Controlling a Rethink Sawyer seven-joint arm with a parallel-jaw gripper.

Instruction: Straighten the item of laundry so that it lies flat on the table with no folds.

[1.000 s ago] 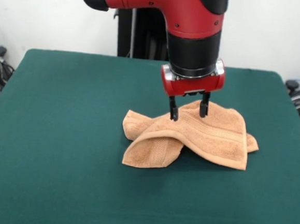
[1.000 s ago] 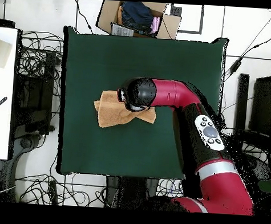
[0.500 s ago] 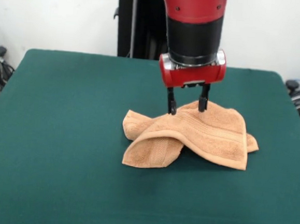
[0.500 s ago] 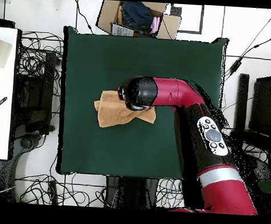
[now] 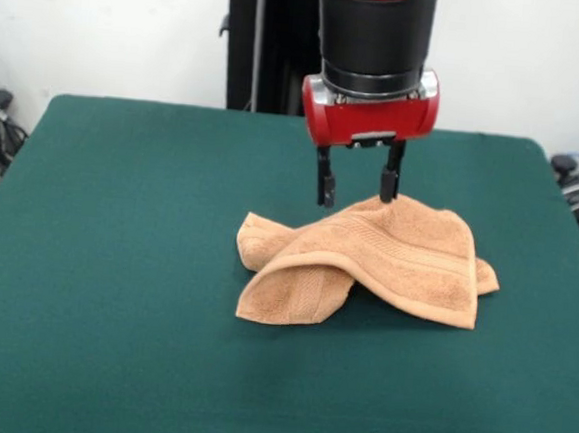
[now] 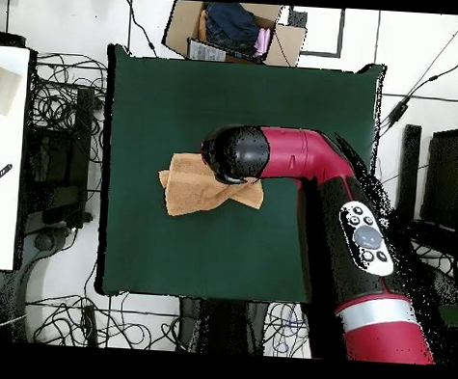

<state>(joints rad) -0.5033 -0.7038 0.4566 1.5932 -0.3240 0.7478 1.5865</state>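
Terry towel (image 5: 386, 259), orange-tan, crumpled mid-table (image 5: 115, 263), right of centre; near-left corner folded under. We judge it light, limp, easy to pinch. Gripper (image 5: 356, 190) hangs above its near part, fingers (image 5: 325, 189) apart, empty. Take a corner.

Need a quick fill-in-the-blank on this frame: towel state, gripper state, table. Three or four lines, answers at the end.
1. The towel lies on the table crumpled, with one corner ____ over at its front left.
2. The gripper is ____, its fingers apart with nothing between them.
3. In the front view the gripper sits just ____ the towel's highest ridge.
4. The table's cloth is dark ____.

Missing words: folded; open; above; green
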